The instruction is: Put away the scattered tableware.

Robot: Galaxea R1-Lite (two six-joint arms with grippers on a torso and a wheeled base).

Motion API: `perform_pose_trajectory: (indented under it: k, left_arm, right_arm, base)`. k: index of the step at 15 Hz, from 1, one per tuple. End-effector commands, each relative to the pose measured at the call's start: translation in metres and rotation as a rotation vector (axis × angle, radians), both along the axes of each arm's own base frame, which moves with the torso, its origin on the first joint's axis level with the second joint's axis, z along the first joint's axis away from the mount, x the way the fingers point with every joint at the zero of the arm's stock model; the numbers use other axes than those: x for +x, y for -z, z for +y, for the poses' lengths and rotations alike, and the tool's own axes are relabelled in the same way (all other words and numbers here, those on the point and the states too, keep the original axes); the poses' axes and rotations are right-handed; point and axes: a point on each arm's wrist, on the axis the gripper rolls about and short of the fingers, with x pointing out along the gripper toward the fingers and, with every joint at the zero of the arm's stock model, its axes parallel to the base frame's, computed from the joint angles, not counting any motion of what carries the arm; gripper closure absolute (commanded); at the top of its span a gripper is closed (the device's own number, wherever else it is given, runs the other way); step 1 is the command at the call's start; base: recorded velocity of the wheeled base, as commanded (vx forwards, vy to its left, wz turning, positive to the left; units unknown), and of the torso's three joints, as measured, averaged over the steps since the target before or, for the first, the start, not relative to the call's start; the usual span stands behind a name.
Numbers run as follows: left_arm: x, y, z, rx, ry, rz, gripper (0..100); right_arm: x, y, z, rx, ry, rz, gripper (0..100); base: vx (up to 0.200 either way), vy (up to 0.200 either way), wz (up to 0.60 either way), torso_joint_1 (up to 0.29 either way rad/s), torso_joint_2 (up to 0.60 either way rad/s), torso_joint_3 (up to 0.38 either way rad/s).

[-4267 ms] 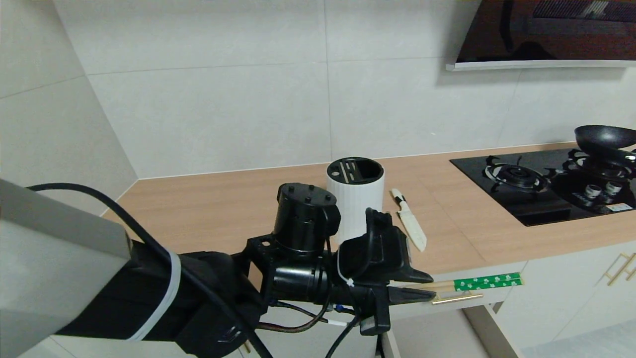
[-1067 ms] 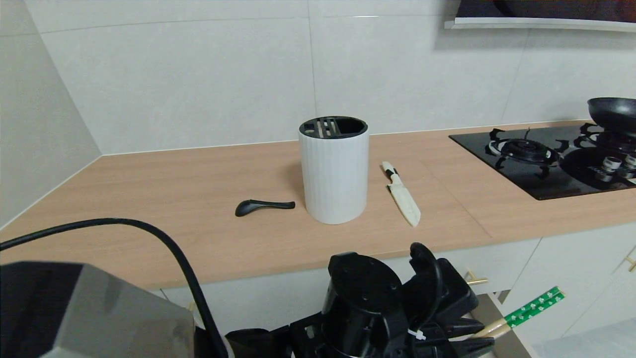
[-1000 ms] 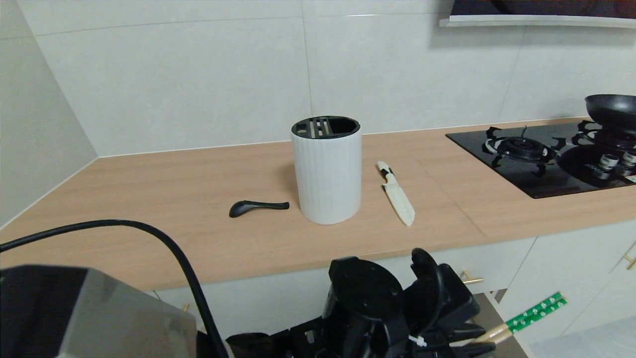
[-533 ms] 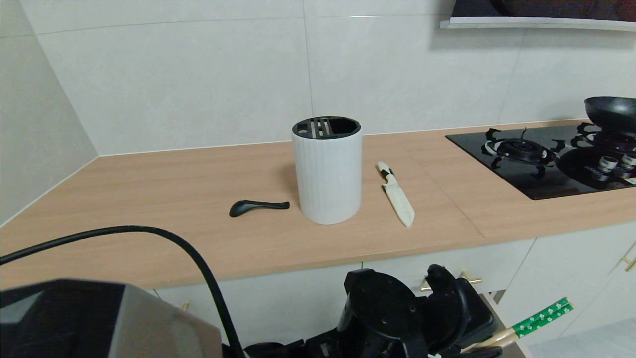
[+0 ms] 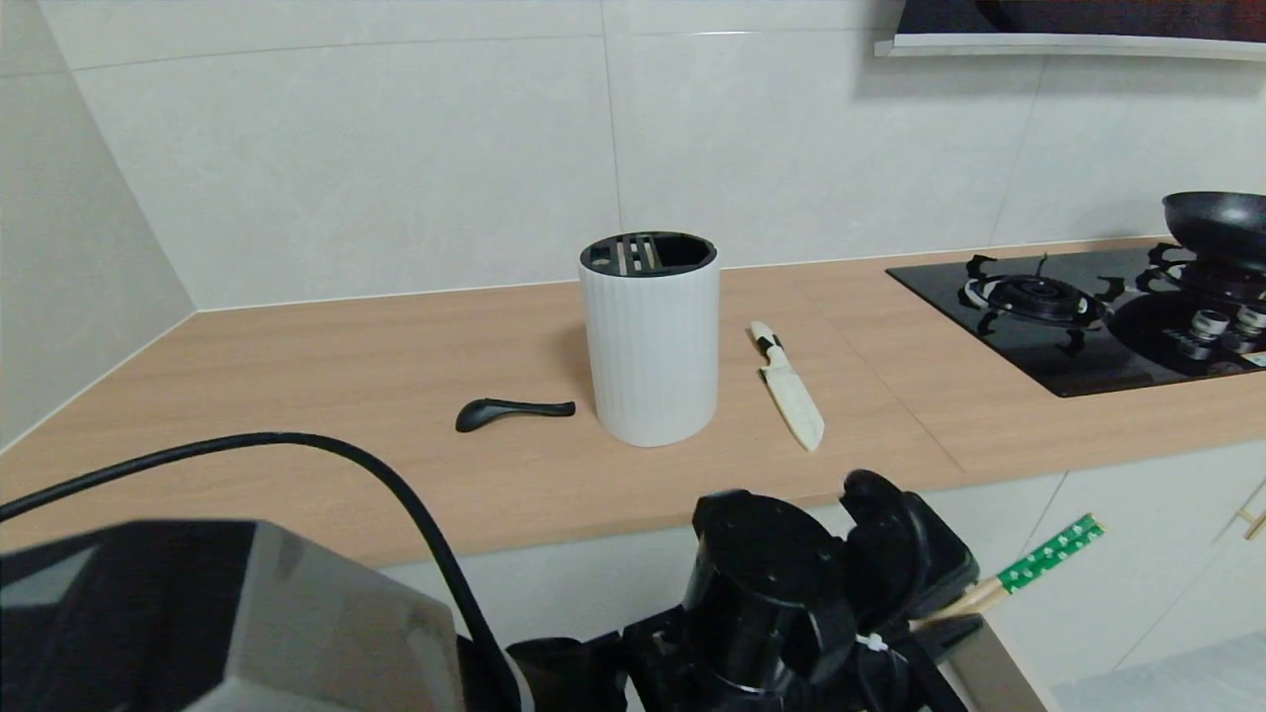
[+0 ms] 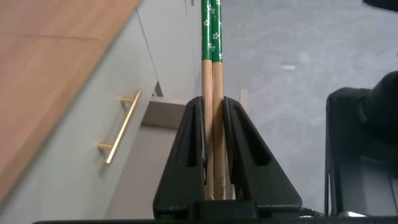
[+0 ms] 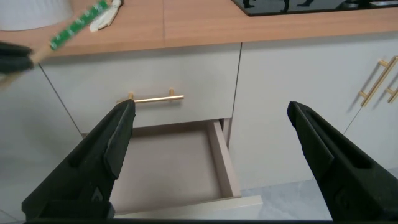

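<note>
Head view: a white ribbed utensil holder [image 5: 648, 346] stands upright on the wooden surface [image 5: 297, 396], its black slotted top facing up. A black spoon [image 5: 512, 410] lies flat just left of the holder, handle end toward it. A cream-bladed knife [image 5: 788, 388] lies flat just right of the holder, its tip toward the surface's front edge. Farther right of the holder is a black gas hob [image 5: 1068, 326] with a dark wok [image 5: 1217, 218] on a burner. In front of the holder and below the surface's edge, the left gripper [image 5: 954, 608] holds a pair of chopsticks [image 5: 1048, 549], their green patterned ends slanting up to the right.

Left wrist view: the jaws are pressed closed on the two chopsticks, which lie side by side between them. A gold drawer handle [image 6: 118, 134] shows on the cabinet front beside them.

Right wrist view: the right gripper [image 7: 210, 109] has its jaws spread wide with nothing between them. It faces an open drawer [image 7: 168, 168] under the surface's front edge, lower than the holder.
</note>
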Motion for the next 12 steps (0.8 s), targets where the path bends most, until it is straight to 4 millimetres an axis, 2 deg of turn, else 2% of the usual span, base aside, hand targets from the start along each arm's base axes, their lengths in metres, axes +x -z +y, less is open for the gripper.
perform_pose_trajectory:
  k: [1, 2, 3, 5, 9, 12]
  left_arm:
    - [0.021, -0.015, 0.019, -0.018, -0.048, -0.033, 100]
    - [0.037, -0.010, 0.030, 0.025, -0.043, -0.082, 100]
    - [0.050, 0.004, 0.036, 0.087, 0.043, -0.130, 100]
    - [0.052, 0.017, 0.029, 0.106, 0.171, -0.163, 100]
    - [0.061, 0.028, 0.029, 0.112, 0.206, -0.164, 100]
    - [0.072, 0.027, 0.026, 0.096, 0.264, -0.221, 100]
  right_arm:
    - [0.000, 0.000, 0.000, 0.000, 0.000, 0.002, 0]
    - [0.000, 0.000, 0.000, 0.000, 0.000, 0.002, 0]
    - [0.000, 0.000, 0.000, 0.000, 0.000, 0.002, 0]
    - [0.000, 0.000, 0.000, 0.000, 0.000, 0.002, 0]
    - [0.000, 0.000, 0.000, 0.000, 0.000, 0.000, 0]
    - [0.000, 0.000, 0.000, 0.000, -0.002, 0.000, 0]
  base:
    - [0.000, 0.000, 0.00, 0.000, 0.00, 0.000]
    - [0.000, 0.000, 0.00, 0.000, 0.00, 0.000]
    - [0.000, 0.000, 0.00, 0.000, 0.00, 0.000]
    - [0.000, 0.000, 0.00, 0.000, 0.00, 0.000]
    - [0.000, 0.000, 0.00, 0.000, 0.00, 0.000]
    - [0.000, 0.000, 0.00, -0.019, 0.05, 0.027]
